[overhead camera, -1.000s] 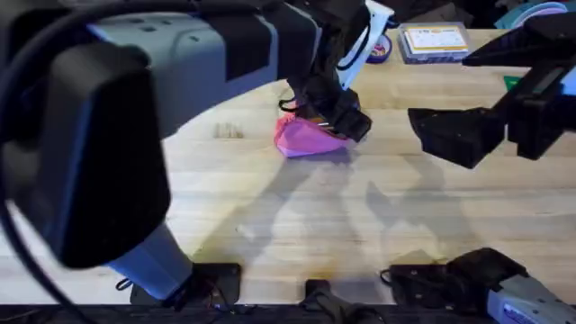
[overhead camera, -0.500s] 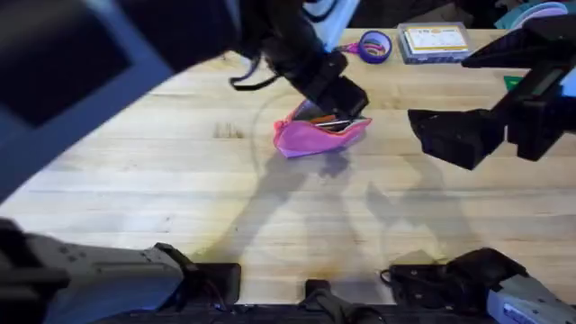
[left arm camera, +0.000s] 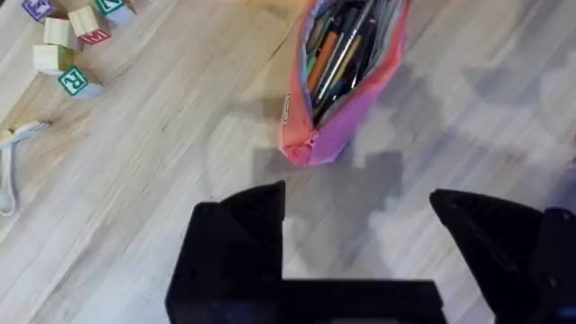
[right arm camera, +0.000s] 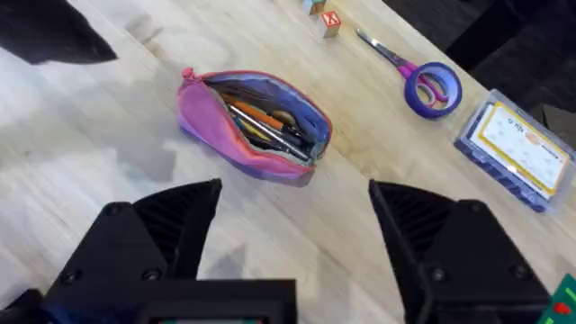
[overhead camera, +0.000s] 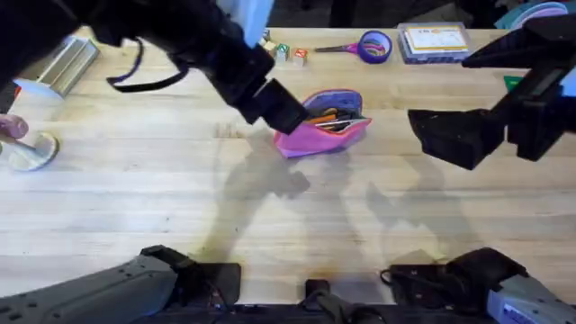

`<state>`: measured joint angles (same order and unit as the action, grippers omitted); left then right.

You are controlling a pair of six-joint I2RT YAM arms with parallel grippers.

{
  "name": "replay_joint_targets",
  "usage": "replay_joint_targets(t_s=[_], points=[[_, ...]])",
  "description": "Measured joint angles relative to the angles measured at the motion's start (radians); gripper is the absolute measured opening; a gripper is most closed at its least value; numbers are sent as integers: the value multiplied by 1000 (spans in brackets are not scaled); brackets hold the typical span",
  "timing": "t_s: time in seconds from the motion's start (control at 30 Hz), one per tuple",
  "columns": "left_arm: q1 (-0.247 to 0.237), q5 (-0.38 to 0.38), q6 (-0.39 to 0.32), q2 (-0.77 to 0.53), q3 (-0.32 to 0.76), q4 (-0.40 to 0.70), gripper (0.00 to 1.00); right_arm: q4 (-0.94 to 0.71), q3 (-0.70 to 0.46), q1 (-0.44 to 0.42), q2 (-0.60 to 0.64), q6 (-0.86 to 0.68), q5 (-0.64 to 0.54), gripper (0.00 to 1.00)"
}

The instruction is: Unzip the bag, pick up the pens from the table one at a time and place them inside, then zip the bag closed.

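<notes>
The pink bag (overhead camera: pixel 317 135) lies on the table (overhead camera: pixel 270 207) with its zipper undone and its mouth gaping. Several pens (left arm camera: pixel 346 54) lie inside it, orange, black and silver among them, and they show in the right wrist view too (right arm camera: pixel 265 126). My left gripper (overhead camera: pixel 281 108) hovers just left of the bag, open and holding nothing; its wrist view shows the bag (left arm camera: pixel 337 108) beyond the spread fingers (left arm camera: pixel 243 225). My right gripper (overhead camera: pixel 454 135) hangs open well to the right of the bag (right arm camera: pixel 252 135), also holding nothing.
Purple-handled scissors (overhead camera: pixel 364 45) and a clear plastic box (overhead camera: pixel 435 40) sit at the back right. Small letter blocks (overhead camera: pixel 288 54) lie behind the bag. A silvery box-shaped thing and a pink-knobbed piece with a pale round base are at the far left.
My left arm has pulled back from over the bag toward the left, uncovering the open bag with the pens in it. The right arm has not moved.
</notes>
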<state>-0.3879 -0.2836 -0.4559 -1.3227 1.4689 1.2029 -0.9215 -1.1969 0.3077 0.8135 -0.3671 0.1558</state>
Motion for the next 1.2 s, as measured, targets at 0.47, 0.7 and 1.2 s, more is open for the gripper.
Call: replay_joint_targets(t_s=[0.47,0.7,1.2], points=[[285,-193,-310,15,-12,129,995,0,0,0,0,0,0,998],[302,-194,-349,-6,-14,92,995,0,0,0,0,0,0,998],[478,-322,-879,-15,-42,215,995,0,0,0,0,0,0,998]])
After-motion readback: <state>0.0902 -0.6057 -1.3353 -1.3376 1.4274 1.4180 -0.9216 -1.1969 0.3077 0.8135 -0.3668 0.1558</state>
